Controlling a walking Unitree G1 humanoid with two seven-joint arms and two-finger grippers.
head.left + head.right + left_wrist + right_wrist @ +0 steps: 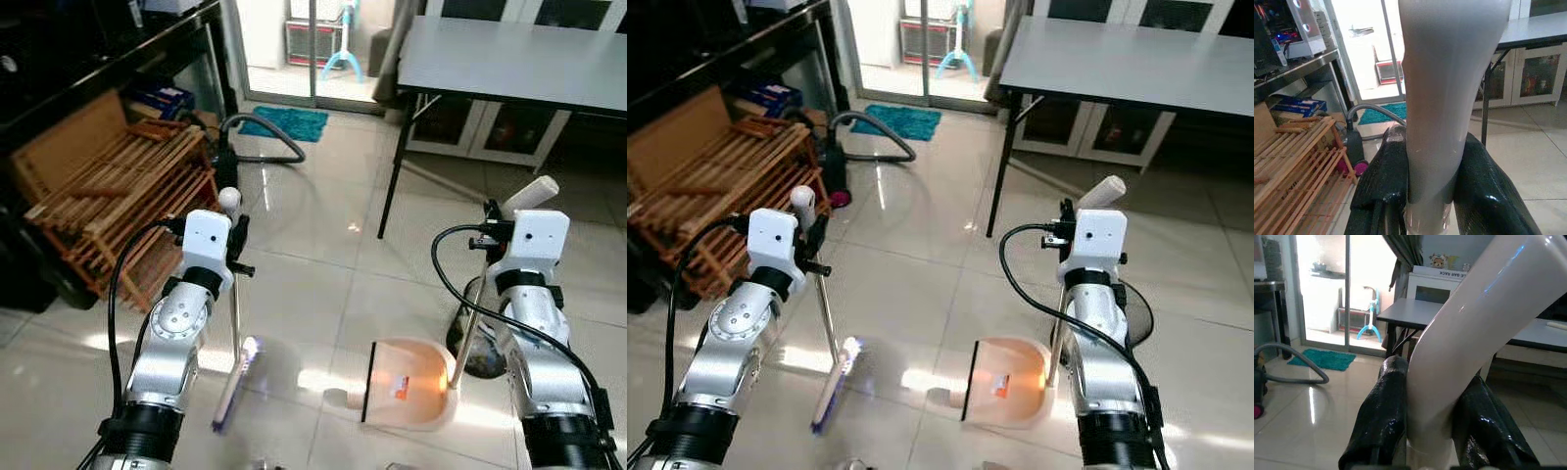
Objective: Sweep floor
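My left gripper (233, 241) is shut on the broom's white handle (1442, 88) near its top. The metal shaft (235, 313) runs down to the purple and white broom head (235, 384), which rests on the tiled floor. My right gripper (488, 231) is shut on the dustpan's white grip (1469, 333). Its pole (468, 328) leans down to the pale orange dustpan (411, 385), which sits on the floor with its mouth toward the broom. A small pale scrap (336, 397) lies at the pan's mouth.
A wooden slatted rack (127, 196) leans under a black shelf on the left. A vacuum hose (265, 147) and a teal mat (289, 122) lie ahead by the glass door. A grey table (509, 59) stands at right, its leg (392, 176) close by.
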